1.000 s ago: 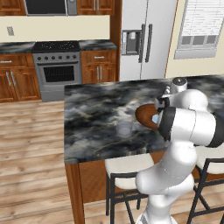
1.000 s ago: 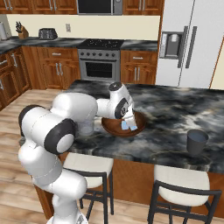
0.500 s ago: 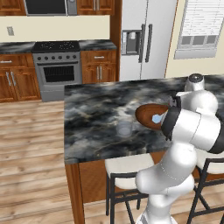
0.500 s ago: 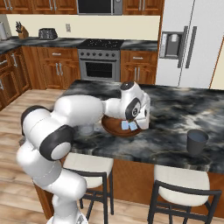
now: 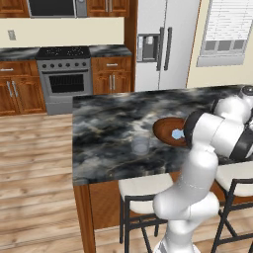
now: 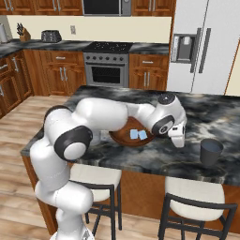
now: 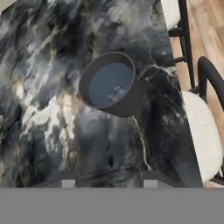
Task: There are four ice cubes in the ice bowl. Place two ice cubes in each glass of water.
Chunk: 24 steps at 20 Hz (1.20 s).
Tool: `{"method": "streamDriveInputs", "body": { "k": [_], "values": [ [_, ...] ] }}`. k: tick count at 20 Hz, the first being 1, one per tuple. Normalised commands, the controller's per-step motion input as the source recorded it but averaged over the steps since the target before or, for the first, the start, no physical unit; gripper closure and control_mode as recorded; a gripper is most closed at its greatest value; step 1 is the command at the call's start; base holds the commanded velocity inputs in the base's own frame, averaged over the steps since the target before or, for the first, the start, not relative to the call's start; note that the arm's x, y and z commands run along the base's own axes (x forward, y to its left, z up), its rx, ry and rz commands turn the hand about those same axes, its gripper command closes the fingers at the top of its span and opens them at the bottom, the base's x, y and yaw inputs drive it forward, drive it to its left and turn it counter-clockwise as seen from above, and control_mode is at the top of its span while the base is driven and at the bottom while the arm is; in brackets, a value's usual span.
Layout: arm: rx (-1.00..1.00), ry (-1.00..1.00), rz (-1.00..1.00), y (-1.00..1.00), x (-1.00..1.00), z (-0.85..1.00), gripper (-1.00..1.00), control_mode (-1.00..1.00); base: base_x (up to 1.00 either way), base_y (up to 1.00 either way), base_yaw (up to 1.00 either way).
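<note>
Ice cubes [image 6: 138, 135], ice bowl [image 6: 123, 138], glass of water [image 6: 211, 152]

On the counter [image 6: 220, 112] the bowl [image 6: 123, 137] sits near the stool-side edge, with two ice cubes [image 6: 138, 135] in it, touching. One glass [image 6: 211, 152] stands right of the bowl, well apart, above a stool [image 6: 193, 191]. The gripper [image 6: 178, 141] hangs between bowl and that glass. Another glass [image 5: 141, 144] stands left of the bowl, near it.
</note>
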Motion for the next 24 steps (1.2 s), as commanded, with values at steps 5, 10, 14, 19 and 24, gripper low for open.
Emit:
{"method": "streamDriveInputs", "body": {
  "k": [5, 10, 14, 19, 24],
  "values": [
    [0.06, 0.02, 0.0, -0.7, 0.0, 0.0, 1.0, -1.0, 0.0, 0.0, 0.0],
    [0.05, 0.03, 0.02, -0.53, 0.0, 0.0, 1.0, -1.0, 0.0, 0.0, 0.0],
    [0.0, 0.04, 0.0, -0.28, 0.1, -0.05, 1.0, -1.0, 0.0, 0.0, 0.0],
    [0.0, 0.08, 0.0, -0.02, 0.29, -0.11, 1.0, -1.0, 0.0, 0.0, 0.0],
    [0.0, 0.07, 0.0, 0.0, 0.38, -0.21, 1.0, -1.0, 0.0, 0.0, 0.0]
  ]
}}
